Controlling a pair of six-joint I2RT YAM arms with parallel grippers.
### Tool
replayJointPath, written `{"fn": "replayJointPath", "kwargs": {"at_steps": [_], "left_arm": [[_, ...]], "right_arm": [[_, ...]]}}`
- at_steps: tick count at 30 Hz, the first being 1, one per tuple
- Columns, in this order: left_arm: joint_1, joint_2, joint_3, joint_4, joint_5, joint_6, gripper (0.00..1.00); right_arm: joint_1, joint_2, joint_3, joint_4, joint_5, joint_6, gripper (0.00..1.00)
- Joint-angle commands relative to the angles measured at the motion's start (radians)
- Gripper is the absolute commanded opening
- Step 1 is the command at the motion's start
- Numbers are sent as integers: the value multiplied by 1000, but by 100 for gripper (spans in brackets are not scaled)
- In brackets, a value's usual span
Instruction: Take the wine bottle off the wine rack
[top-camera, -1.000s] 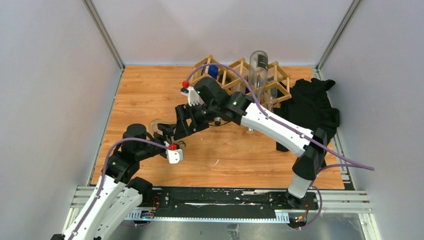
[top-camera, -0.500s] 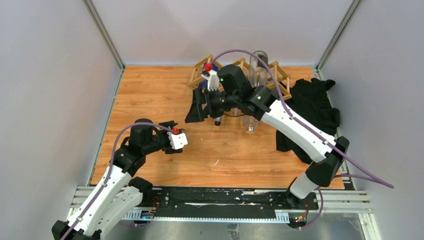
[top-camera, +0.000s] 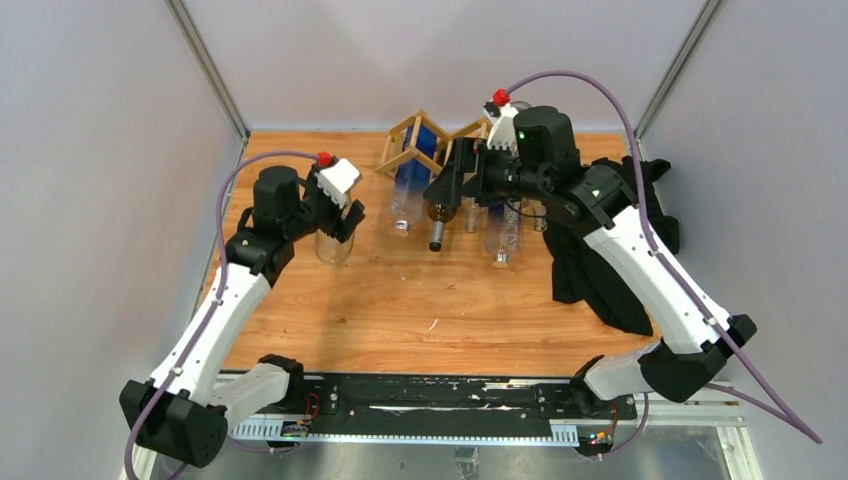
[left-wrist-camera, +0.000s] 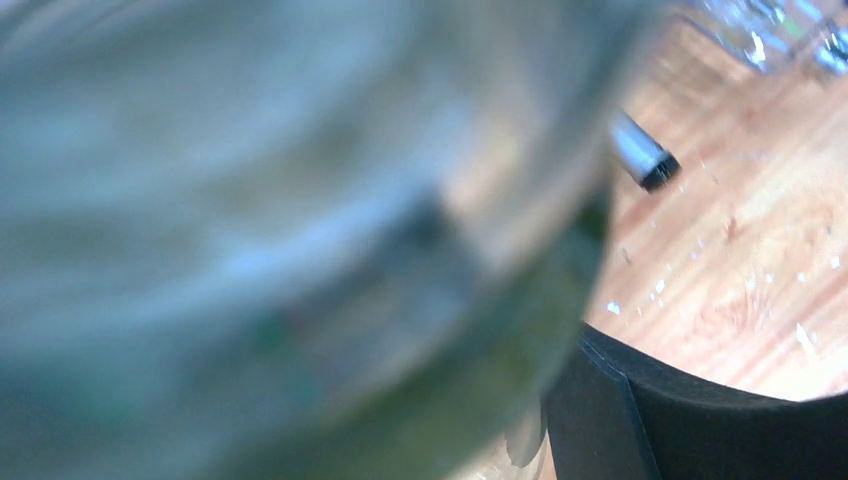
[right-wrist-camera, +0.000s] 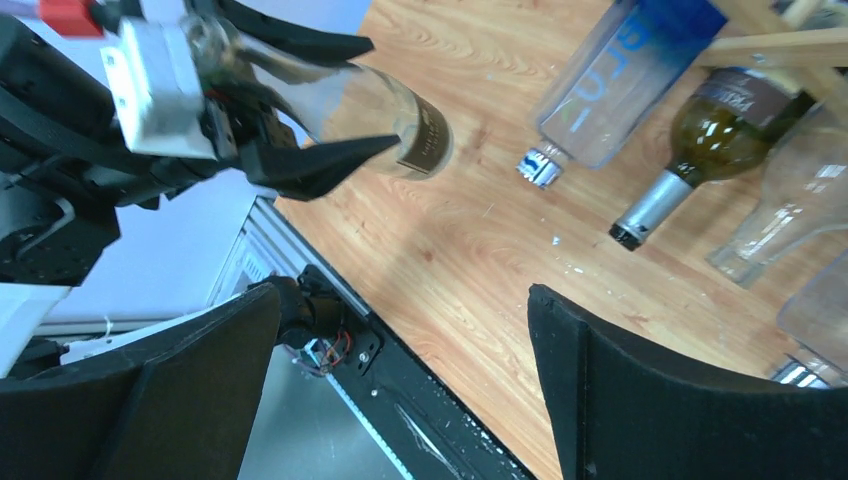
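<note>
My left gripper (top-camera: 338, 212) is shut on a clear glass wine bottle (top-camera: 333, 245) with a dark label, held over the left part of the table and apart from the rack. In the right wrist view that bottle (right-wrist-camera: 385, 110) sits tilted between the left fingers (right-wrist-camera: 320, 165). Blurred glass of the bottle (left-wrist-camera: 300, 250) fills the left wrist view. The light wooden wine rack (top-camera: 415, 140) stands at the back, partly hidden by my right arm. My right gripper (top-camera: 450, 185) hangs open and empty in front of the rack, its fingers (right-wrist-camera: 680, 390) wide apart.
Other bottles lean out of the rack onto the table: a clear one with a blue label (top-camera: 408, 195), a dark green one (top-camera: 438, 222) and clear ones (top-camera: 500, 235). A black cloth (top-camera: 625, 230) lies at the right. Grey walls close in three sides.
The right gripper let go of the bottle, opened wide and drew back toward the rack. The left arm carried the bottle farther back.
</note>
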Motion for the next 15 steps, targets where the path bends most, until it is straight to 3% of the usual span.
{"fn": "replayJointPath", "kwargs": {"at_steps": [1,15], "left_arm": [[44,67,147,145,5,-120,0],[190,337,303,379,27,-227,0]], "right_arm": [[-59,-43,8,-38,41,-26,97],[-185,-83,-22,-62,129,-36,99]]}}
